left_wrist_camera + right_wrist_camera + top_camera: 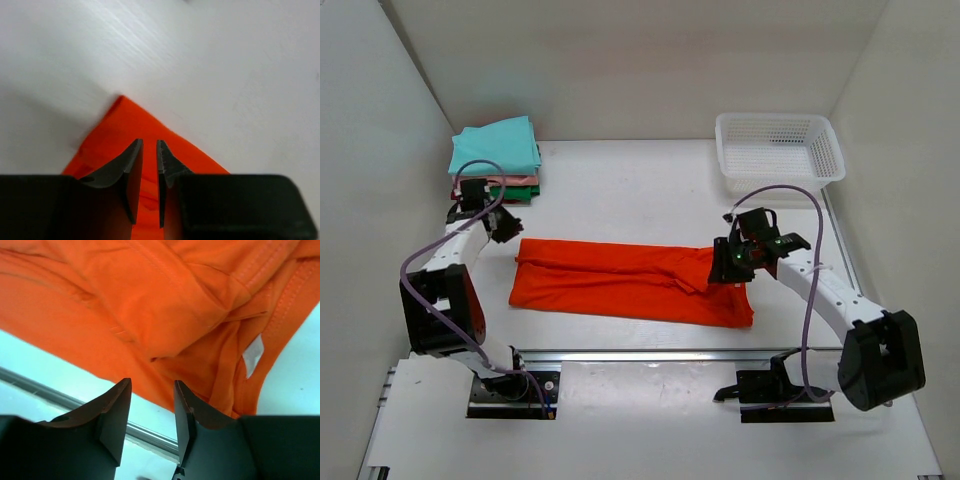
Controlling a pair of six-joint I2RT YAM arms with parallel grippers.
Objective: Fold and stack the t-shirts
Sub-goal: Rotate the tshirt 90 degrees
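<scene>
The bright orange-red t-shirt (630, 282) lies as a long band across the middle of the table. My left gripper (506, 230) is at its far left corner. In the left wrist view the jaws (149, 145) stand nearly together with the cloth below them, and the corner (125, 117) sticks out past the tips. My right gripper (730, 262) hovers over the shirt's bunched right end. It is open and empty in the right wrist view (151, 382), above the near hem and collar label of the shirt (150, 300). Folded t-shirts, teal (495, 150) on top, are stacked at the back left.
A white mesh basket (778, 150) stands at the back right. A metal rail (650, 355) runs along the table's near edge, just in front of the shirt. White walls close in the left, right and back sides.
</scene>
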